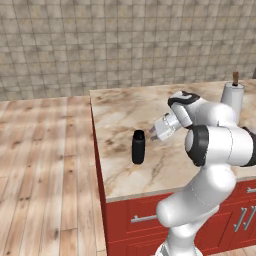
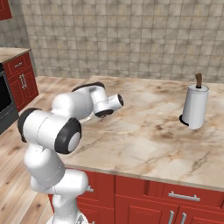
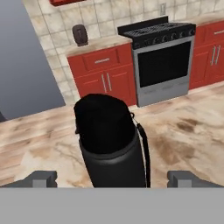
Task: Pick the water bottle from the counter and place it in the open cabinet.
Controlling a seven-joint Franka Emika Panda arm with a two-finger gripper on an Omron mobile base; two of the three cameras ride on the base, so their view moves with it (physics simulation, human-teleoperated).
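Water bottle (image 1: 138, 146) stands upright on the marbled worktop (image 1: 150, 170), near its left edge, and you see it close up in the hand view (image 3: 111, 146), centred between the two dark fingertips (image 3: 41, 178). Your end effector (image 1: 156, 131) hovers just beside the bottle, level with its upper part, jaws spread wider than the body and holding nothing.

By my reading you are in the approach step, with the pick not yet made. The next move calls for you to ease forward until the fingers flank the bottle's body, then close on it below the narrower cap. The matte cylinder looks rigid but easy to tip, so a push before the jaws close could knock it toward the edge.

A white paper-towel roll (image 2: 194, 107) stands well apart at the far side of the worktop. Across the room in the hand view sit a stove (image 3: 164, 61) and a dark toaster (image 3: 80, 35). As for the open cabinet, you cannot yet judge what it holds.
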